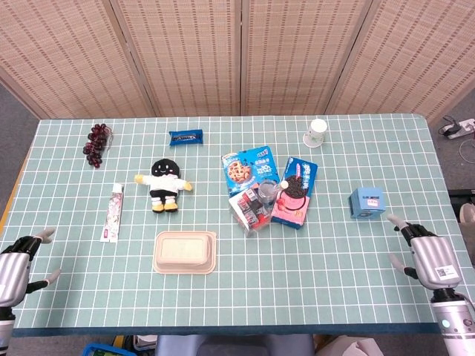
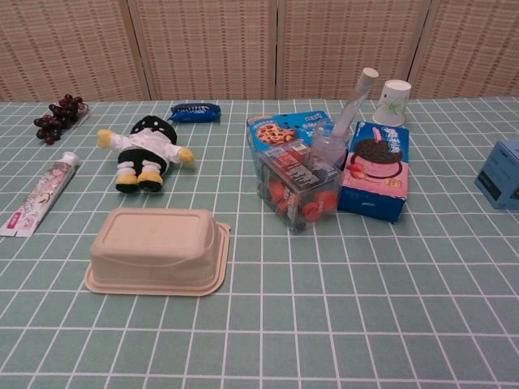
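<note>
My left hand (image 1: 16,263) hovers at the table's near left corner, fingers apart, holding nothing. My right hand (image 1: 423,252) is at the near right, fingers spread and empty, just below a small blue box (image 1: 368,202) (image 2: 503,173). Neither hand shows in the chest view. In the middle lie a beige lidded food container (image 1: 185,251) (image 2: 156,250), a clear box of red items (image 1: 253,210) (image 2: 298,185), a pink cookie box (image 1: 295,192) (image 2: 375,181) and a blue cookie pack (image 1: 249,167) (image 2: 281,127).
A plush doll (image 1: 165,185) (image 2: 146,151), a toothpaste tube (image 1: 113,211) (image 2: 40,194), dark grapes (image 1: 96,143) (image 2: 59,116), a blue snack bar (image 1: 185,136) (image 2: 195,112) and a paper cup (image 1: 315,133) (image 2: 392,101) lie on the green checked table (image 1: 319,282). Woven screens stand behind.
</note>
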Controlling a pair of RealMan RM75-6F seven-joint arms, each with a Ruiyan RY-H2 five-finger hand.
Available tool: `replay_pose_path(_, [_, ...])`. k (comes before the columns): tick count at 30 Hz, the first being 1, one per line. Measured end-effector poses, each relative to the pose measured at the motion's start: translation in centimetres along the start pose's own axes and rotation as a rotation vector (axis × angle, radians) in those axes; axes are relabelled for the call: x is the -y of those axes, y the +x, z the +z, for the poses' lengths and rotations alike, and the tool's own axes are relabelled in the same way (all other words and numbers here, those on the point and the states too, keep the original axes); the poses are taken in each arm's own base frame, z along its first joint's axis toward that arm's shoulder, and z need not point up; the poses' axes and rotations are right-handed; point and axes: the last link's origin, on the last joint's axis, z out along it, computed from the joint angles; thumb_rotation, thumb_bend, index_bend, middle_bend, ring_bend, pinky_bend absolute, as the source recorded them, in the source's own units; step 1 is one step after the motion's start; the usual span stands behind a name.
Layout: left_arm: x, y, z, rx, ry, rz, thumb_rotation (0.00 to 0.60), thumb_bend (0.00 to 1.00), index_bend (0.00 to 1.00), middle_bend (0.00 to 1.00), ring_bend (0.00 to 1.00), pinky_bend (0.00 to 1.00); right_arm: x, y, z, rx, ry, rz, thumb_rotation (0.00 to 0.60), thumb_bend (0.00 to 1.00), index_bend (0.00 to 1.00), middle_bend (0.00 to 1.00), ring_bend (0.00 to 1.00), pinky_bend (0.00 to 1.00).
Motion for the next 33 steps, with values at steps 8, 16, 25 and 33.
replay_pose_path(8, [-0.3,0.3,-0.3,-0.002,-0.018,-0.011,0.6,0.14,0.27,0.35,0.29,0.45,0.9,-0.4,0.5,-0.039,0.002,0.023,0.6,0.22,0.0,0.53,0.62,0.84])
replay_pose_path(16, [-1.1,0.3,-0.4,0.003,-0.051,-0.013,0.6,0.14,0.27,0.35,0.29,0.45,2.2,-0.7,1.6,-0.029,0.009,-0.004,0.6,0.22,0.0,0.55,0.63,0.85])
replay_pose_path(25, [-1.5,0.2,0.1,0.011,-0.074,-0.022,0.6,0.14,0.27,0.35,0.29,0.45,4.2,-0.1,3.1,-0.05,0.008,0.0,0.6,0.24,0.0,0.56,0.63,0.85])
replay_pose_path(33, [-1.8,0.2,0.1,0.016,-0.086,-0.025,0.6,0.14,0.27,0.35,0.29,0.45,6.2,-0.2,5.2,-0.039,-0.008,-0.021,0.6,0.54,0.0,0.68,0.72,0.9])
